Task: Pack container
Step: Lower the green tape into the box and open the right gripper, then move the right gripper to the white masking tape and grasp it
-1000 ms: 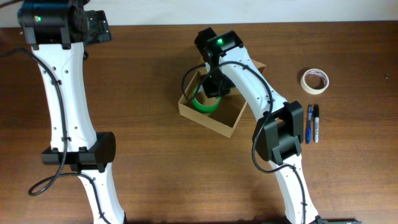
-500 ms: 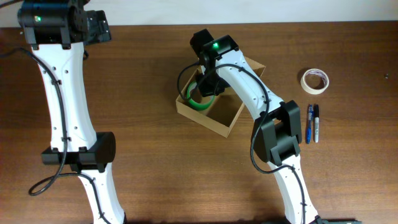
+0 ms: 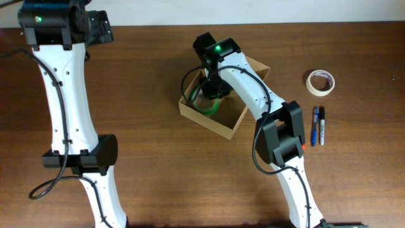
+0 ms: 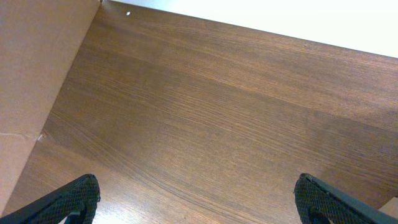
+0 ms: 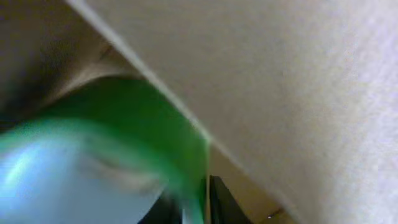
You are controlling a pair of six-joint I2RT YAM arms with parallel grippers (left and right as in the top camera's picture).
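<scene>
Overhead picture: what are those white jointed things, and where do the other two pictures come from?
Those are two robot arms at a wooden table, seen from above. The other two pictures come from small cameras on the wrists. The left gripper is open over bare wood and holds nothing. The right gripper reaches into the box, right against a green roll of tape. That picture is too blurred to tell whether it grips the roll. To the side lie a white roll and two markers.
</scene>
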